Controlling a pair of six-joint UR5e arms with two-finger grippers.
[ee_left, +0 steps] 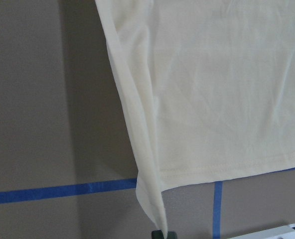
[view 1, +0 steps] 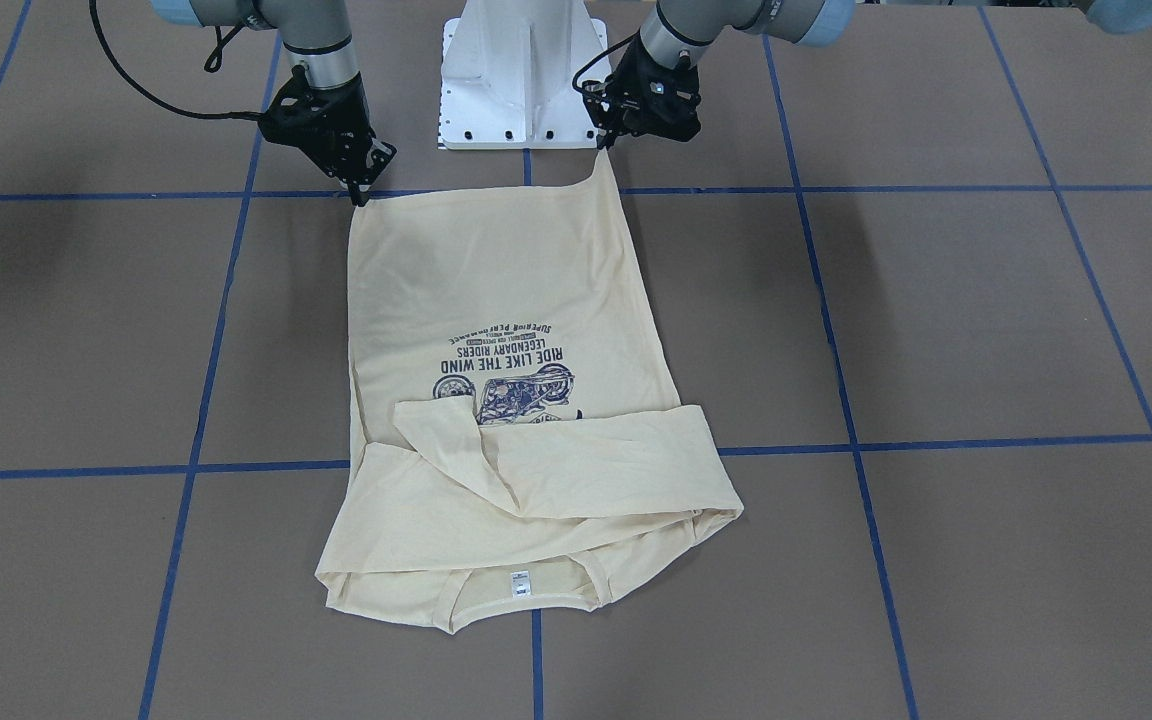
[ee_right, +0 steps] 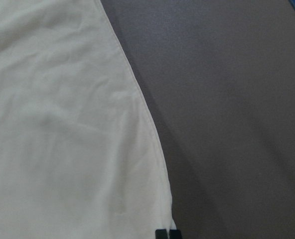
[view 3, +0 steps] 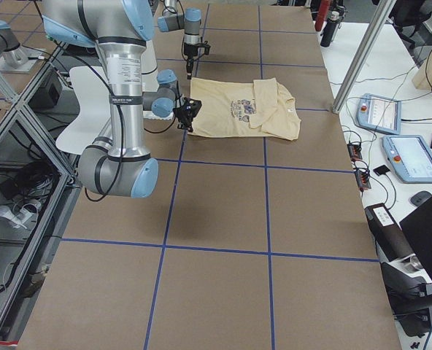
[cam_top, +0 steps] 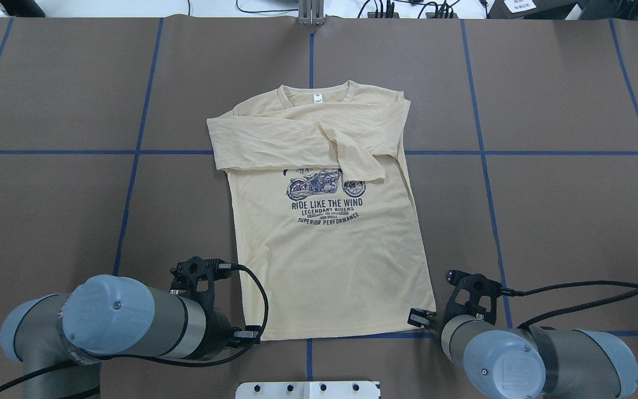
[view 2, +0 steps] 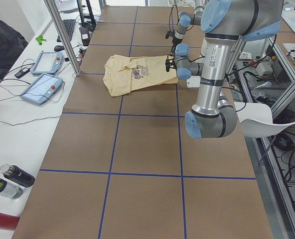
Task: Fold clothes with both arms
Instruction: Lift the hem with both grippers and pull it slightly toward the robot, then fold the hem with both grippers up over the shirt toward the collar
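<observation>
While the shirt (cam_top: pixel 324 260) lies print-up on the brown tabletop (cam_top: pixel 546 210), its 2 hem corners nearest the robot are caught in the claws. The left claw (view 1: pixel 604 143) is clenched on 1 corner and holds it raised off the tabletop, so the cloth rises to a point there. The left wrist view shows the shirt's side edge gathered into a narrow fold that runs into the closed fingertips (ee_left: pixel 158 235). The right claw (view 1: pixel 359 193) is clenched on the other corner, low at the tabletop, right by a blue tape line (view 1: pixel 136 196). Both sleeves (cam_top: pixel 274 138) are folded across the chest and cover the top of the motorcycle print (cam_top: pixel 325 185). The collar (cam_top: pixel 313 91), with its white tag (cam_top: pixel 317 98), lies at the end far from the robot. Between collar and hem the body is spread flat with light creases.
</observation>
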